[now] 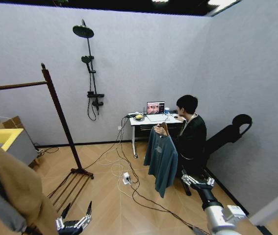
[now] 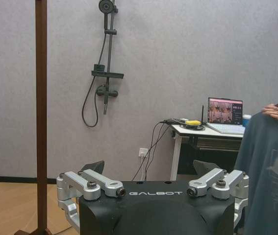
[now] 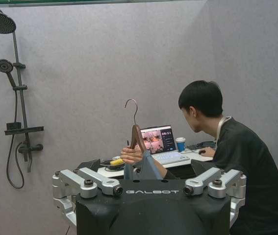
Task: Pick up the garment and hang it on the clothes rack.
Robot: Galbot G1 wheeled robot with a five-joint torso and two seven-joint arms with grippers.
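- Nearest the robot, low at the head view's left, the left gripper [image 1: 74,221] hung above the wood-plank floor [image 1: 104,205] with its silver fingers [image 1: 86,221] spread apart and nothing between them
- At the lower right, the right gripper [image 1: 196,180] reached forward, its jaws likewise parted and empty, close to the hem of the garment [image 1: 161,157] but apart from it
- Beyond that gripper, the garment, a soft dark teal long-sleeved top, hung limp from a wooden hanger [image 3: 137,136] with a curved metal hook, held up by a seated person's hand [image 3: 132,154]
- To the left, the clothes rack [image 1: 59,117] stood on the floor: a slim reddish-brown post with a ball finial, a horizontal rod, and slats at its base
- A tan coat [image 1: 16,188] draped at the near left edge
- Farthest back, a white desk [image 1: 148,120] with an open laptop [image 1: 156,108] stood against the grey wall, beside a black shower pole [image 1: 90,73]
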